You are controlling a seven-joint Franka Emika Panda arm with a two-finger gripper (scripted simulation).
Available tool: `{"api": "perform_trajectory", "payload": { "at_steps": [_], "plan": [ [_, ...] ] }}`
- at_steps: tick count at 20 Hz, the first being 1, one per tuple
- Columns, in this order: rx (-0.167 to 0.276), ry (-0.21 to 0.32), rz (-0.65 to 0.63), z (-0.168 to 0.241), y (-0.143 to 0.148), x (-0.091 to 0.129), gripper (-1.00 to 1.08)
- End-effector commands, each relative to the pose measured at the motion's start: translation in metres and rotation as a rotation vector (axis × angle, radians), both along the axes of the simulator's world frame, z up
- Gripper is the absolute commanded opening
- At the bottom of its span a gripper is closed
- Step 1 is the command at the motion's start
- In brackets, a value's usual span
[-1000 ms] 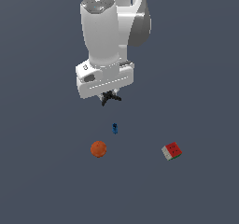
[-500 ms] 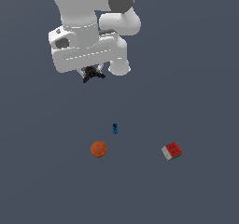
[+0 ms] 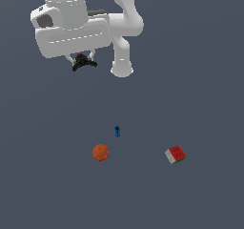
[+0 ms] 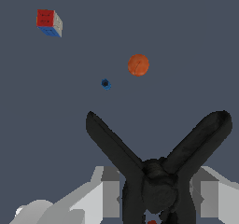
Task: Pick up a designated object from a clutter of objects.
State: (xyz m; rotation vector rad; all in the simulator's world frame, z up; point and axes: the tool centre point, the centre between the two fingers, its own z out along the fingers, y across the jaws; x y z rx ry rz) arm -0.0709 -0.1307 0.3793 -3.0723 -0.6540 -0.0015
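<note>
Gripping the clamp [image 3: 84, 63] at its hub, the gripper [image 3: 82, 60] is holding it well above the ball [image 3: 100, 152]; it is looking light, rigid, with thin, snag-prone legs.

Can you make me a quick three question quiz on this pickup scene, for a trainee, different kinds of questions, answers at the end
1. True or false: the gripper holds the black clamp clear of the floor.
2. Which item lies closest to the orange ball? A) the cube B) the small blue piece C) the black clamp
3. Fill in: in the wrist view, the clamp's two black legs splay into a ___ shape.

Key: 1 true; 2 B; 3 V.
</note>
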Motion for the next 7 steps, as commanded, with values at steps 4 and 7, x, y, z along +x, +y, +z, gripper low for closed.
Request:
{"api": "perform_trajectory", "payload": {
  "at_steps": [4, 7],
  "plan": [
    [-0.001, 0.001, 0.001, 0.0028, -0.002, -0.0001, -1.0],
    [-0.001, 0.001, 0.001, 0.0007, -0.0007, 0.001, -1.0]
  ]
}}
